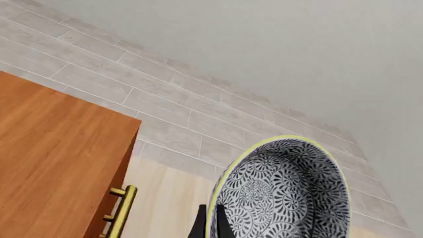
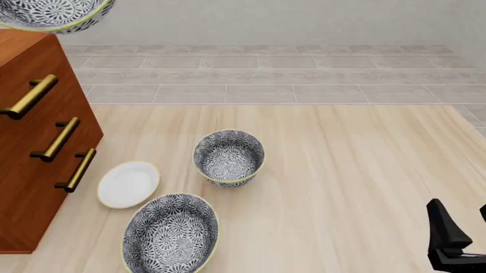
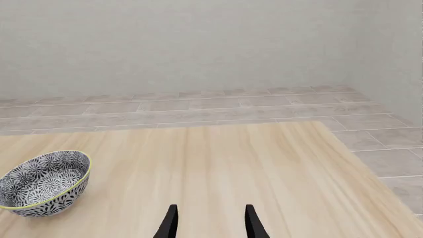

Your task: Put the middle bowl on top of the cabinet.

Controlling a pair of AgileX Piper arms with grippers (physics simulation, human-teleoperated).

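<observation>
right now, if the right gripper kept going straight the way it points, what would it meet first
Probably nothing: ahead of the right gripper lies bare pale wooden tabletop, then grey tiled floor. The blue-grey floral bowl with the yellow rim sits well off that line, though depth is unclear.

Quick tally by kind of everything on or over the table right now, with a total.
Patterned bowls: 3 — the middle bowl held up beside the cabinet, the far bowl and the near bowl on the table.
White plate: 1
Cabinet: 1
Total: 5
</observation>
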